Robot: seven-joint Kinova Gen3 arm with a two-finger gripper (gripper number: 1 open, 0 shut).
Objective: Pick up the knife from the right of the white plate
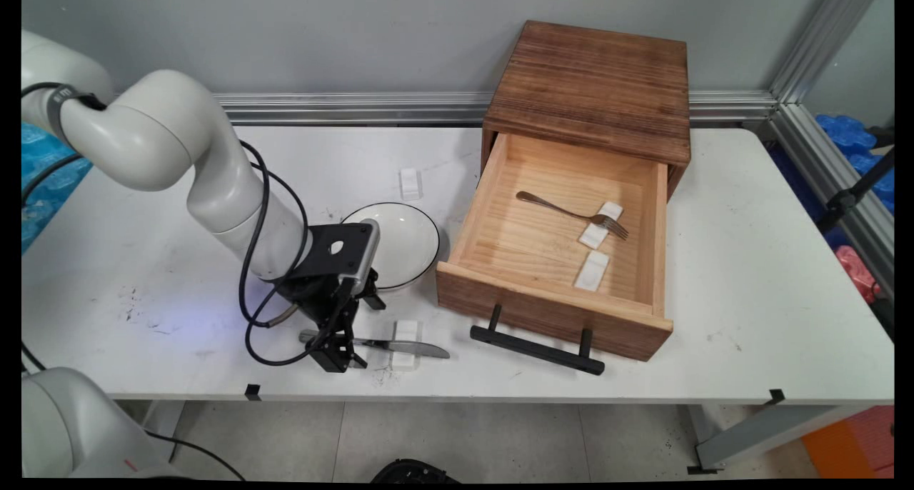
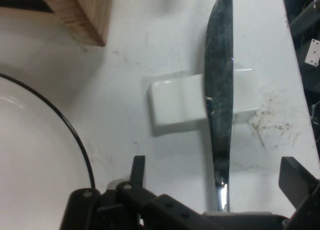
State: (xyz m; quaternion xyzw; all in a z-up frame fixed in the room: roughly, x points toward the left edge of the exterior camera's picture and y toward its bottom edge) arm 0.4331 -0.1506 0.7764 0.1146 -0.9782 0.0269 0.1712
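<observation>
A silver table knife lies near the table's front edge, its blade across a small white rest. My gripper is down at the knife's handle end, open, one finger on each side of the handle. The two fingers stand well apart from the metal. A white bowl with a dark rim sits just behind the hand.
To the right stands a wooden box with its drawer pulled out, its black handle close to the knife's tip. In the drawer lie a fork and two white rests. Another white rest lies behind the bowl.
</observation>
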